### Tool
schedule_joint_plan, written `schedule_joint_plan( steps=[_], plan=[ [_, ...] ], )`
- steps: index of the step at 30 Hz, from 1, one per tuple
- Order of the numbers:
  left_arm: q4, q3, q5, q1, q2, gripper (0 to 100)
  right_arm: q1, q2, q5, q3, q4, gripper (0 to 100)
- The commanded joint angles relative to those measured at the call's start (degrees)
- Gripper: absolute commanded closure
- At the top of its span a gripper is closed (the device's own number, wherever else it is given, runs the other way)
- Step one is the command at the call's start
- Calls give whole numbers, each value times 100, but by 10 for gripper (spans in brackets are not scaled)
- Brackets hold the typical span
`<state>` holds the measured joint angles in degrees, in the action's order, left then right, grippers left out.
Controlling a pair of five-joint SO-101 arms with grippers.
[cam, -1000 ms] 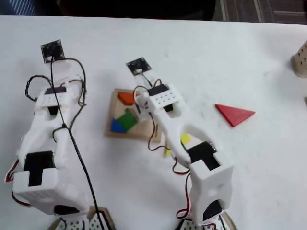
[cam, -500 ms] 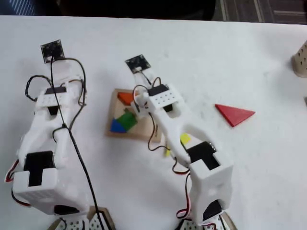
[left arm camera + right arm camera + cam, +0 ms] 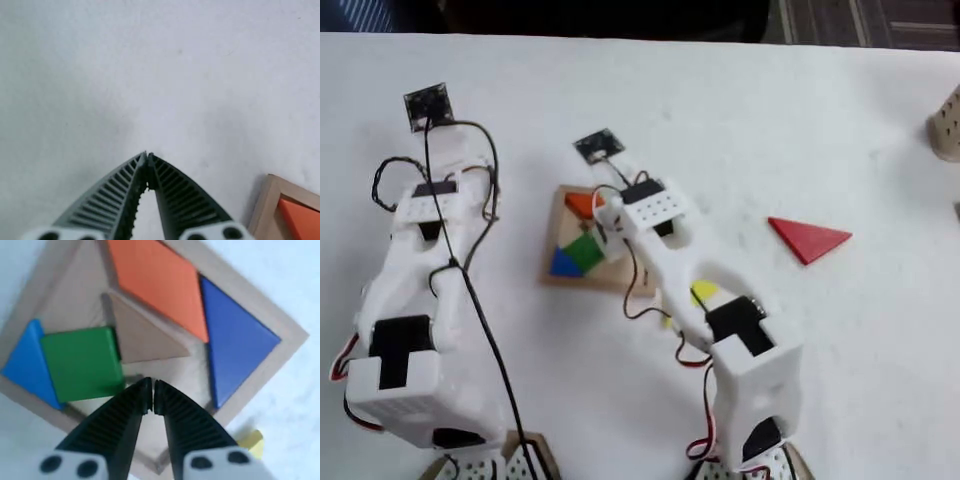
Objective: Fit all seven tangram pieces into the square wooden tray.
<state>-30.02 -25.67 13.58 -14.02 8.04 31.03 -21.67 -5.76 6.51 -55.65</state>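
7 pcs in all: 5 in tray, 2 out on the table (image 3: 770, 120).

Tray (image 3: 292, 335), seen from R wrist cam, holds:
- 1 orange piece (image 3: 155, 282), 4-sided and slanted, along one rim
- 1 dk-blue triangle (image 3: 235, 337), the biggest here, long edge against the orange piece
- 1 tan triangle (image 3: 142, 337), mid-tray, touching the orange piece on one side and the green square on another
- 1 green square (image 3: 82, 360)
- 1 lt-blue triangle (image 3: 27, 357), small, in a corner, flush w/ the green square's far side

Some bare tray floor shows betw. the pcs.

Out of tray:
- 1 yellow piece (image 3: 250, 442), on the table just beside the rim. In the high view it's partly under the R arm (image 3: 670, 250), shape unclear.
- 1 red triangle (image 3: 808, 238), flat on the table, well apart from tray, on the R arm's outer side.

2 arms, 2 grippers:
- R gripper (image 3: 152, 386): jaws narrow, tips all but meeting, nothing betw. them. It's over bare tray floor, just beside the green square and the tan triangle. Can't tell if it touches the floor.
- L gripper (image 3: 147, 156): jaws closed tip to tip, holding nothing. It's over bare table near one tray corner, where a bit of the orange piece shows. L arm (image 3: 420, 250) sits on the tray's other side from the red triangle.

1 tan holed object (image 3: 948, 125) at the table's far R edge.
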Motion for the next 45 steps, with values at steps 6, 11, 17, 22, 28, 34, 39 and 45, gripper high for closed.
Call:
schedule_joint_plan(
  steps=[6,11,17,22,28,34,39,45],
  plan=[
    [132,167,9,-66,-40,977,136,66,70,-246,382,981],
    [132,158,9,-66,-40,977,40,66,70,-246,523,981],
    [132,149,9,-66,-40,977,-136,66,62,-246,664,981],
    [132,141,9,-66,-40,977,-198,66,62,-246,690,981],
    [132,141,9,-66,-40,977,-198,391,53,-255,426,981],
    [141,158,9,-57,-40,977,426,1402,62,281,189,981],
    [141,167,9,-48,-40,977,734,1420,18,1116,1604,981],
    [141,167,9,-48,-40,977,743,1288,0,1582,2826,977]
  ],
)
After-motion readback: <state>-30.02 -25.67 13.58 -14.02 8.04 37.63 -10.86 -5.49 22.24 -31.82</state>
